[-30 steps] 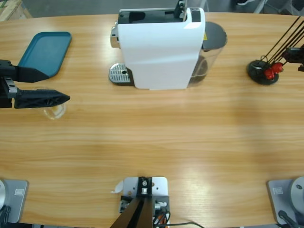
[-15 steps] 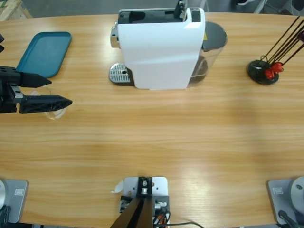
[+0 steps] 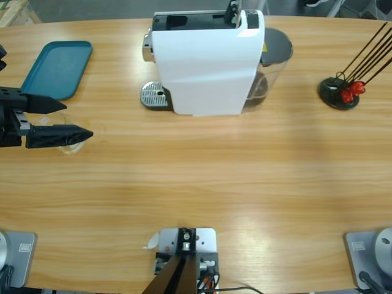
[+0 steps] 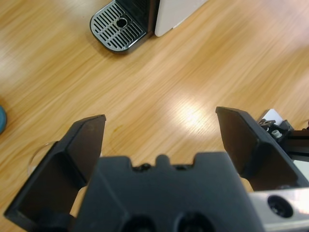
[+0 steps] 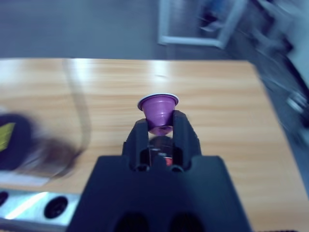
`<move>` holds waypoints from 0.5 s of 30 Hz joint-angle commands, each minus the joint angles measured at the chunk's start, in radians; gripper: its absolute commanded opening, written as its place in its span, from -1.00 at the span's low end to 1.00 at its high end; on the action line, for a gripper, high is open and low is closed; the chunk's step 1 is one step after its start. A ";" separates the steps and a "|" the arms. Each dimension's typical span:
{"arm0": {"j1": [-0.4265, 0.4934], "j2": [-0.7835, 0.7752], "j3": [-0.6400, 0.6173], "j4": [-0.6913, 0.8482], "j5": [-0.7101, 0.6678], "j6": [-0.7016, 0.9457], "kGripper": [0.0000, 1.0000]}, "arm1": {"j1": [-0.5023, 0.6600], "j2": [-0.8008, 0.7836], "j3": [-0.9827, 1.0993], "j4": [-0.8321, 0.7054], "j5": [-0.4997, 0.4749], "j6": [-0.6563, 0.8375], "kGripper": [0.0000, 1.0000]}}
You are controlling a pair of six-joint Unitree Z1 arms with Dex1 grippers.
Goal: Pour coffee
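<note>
Clear glass is the material to think about: a small tumbler (image 3: 69,144) stands on the tabletop (image 3: 233,177) at the left side, near the teal tray (image 3: 56,68) and well apart from the white coffee machine (image 3: 208,61). In the high view the lower jaw of the left tool (image 3: 72,119) covers most of it, so I cannot see whether any coffee is inside. In the left wrist view only a pale curved rim (image 4: 41,147) shows beside one jaw.

The left tool is wide open and holds nothing. The glass is not between its jaws, but I cannot tell if they touch it.

The right tool (image 5: 160,126) is out of the high view. Its jaws are closed on a small purple capsule (image 5: 158,110), gripped at the narrow lower part with the white rim up.

I judge the glass to be light, stiff, smooth and breakable, so it may slip or tip. A gentle hold across the middle of the wall, below the rim, seems best. The capsule is thin and very light; a hard squeeze could dent it.
</note>
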 commanded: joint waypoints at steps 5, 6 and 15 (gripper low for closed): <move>0.060 -0.047 0.016 -0.038 -0.085 0.088 1.00 | 0.327 0.026 -0.029 0.051 0.454 -0.261 -1.00; 0.085 -0.059 0.016 -0.039 -0.098 0.087 1.00 | 0.363 0.046 -0.046 0.052 0.474 -0.276 -1.00; 0.137 -0.092 0.008 -0.038 -0.105 0.087 1.00 | 0.520 0.327 -0.283 0.053 0.572 -0.427 -1.00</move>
